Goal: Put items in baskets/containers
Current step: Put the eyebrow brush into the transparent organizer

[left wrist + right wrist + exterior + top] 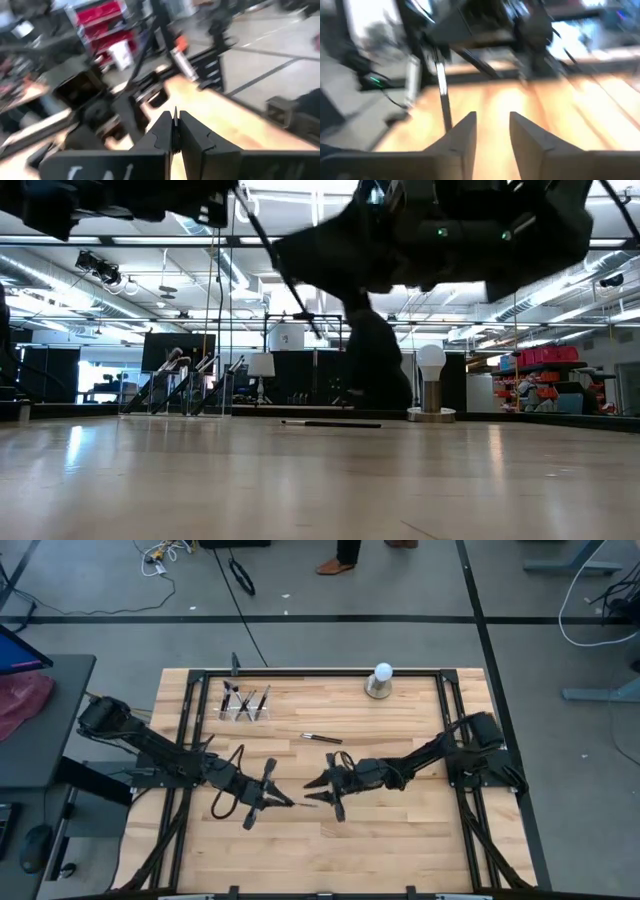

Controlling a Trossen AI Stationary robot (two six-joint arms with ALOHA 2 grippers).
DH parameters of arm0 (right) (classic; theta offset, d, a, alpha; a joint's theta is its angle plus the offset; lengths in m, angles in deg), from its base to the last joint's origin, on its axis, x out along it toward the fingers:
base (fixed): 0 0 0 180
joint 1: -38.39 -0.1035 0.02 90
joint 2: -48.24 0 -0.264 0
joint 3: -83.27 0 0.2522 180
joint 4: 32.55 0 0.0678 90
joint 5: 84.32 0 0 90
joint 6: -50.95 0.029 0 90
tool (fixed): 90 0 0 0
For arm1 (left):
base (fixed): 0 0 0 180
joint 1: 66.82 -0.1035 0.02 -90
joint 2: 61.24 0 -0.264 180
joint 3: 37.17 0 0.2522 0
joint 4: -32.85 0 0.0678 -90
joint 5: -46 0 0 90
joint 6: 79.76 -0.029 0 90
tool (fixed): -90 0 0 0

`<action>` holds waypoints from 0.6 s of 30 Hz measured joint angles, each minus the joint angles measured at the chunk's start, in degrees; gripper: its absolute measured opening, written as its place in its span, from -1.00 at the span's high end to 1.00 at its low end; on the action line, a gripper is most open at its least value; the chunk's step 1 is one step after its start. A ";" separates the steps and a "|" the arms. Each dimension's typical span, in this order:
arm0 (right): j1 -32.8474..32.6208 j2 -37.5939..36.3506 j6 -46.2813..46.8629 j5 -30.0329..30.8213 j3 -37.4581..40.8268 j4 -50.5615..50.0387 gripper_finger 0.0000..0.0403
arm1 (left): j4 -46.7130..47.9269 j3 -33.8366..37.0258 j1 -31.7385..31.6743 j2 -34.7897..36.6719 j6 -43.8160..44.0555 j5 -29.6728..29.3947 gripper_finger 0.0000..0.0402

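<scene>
My left gripper [284,800] is shut on a thin dark makeup brush [303,804] above the middle of the table. Facing it from the right, my right gripper [312,792] is open, and its fingers [462,132] have nothing between them. In the right wrist view the brush [443,97] runs past the outer side of one finger. A second brush [322,738] lies flat on the wood farther back. The clear holder [245,705] stands at the far left with several brushes leaning in it. My left gripper pinches the brush between its two fingers, and a thin end [175,114] sticks out past the fingertips. The fingers are level and point toward the table's right side. The brush is lifted clear of the table, with its free part reaching toward my right gripper.
A white ball on a grey round base [381,680] stands near the far edge, right of centre. Black rails [455,710] run along the table's sides. Bare wood lies in front of both grippers toward the near edge.
</scene>
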 joint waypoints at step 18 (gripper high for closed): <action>-1.93 -9.97 2.00 13.54 4.99 -15.10 0.40 | 90.69 -32.94 -14.27 15.00 25.51 -33.18 0.89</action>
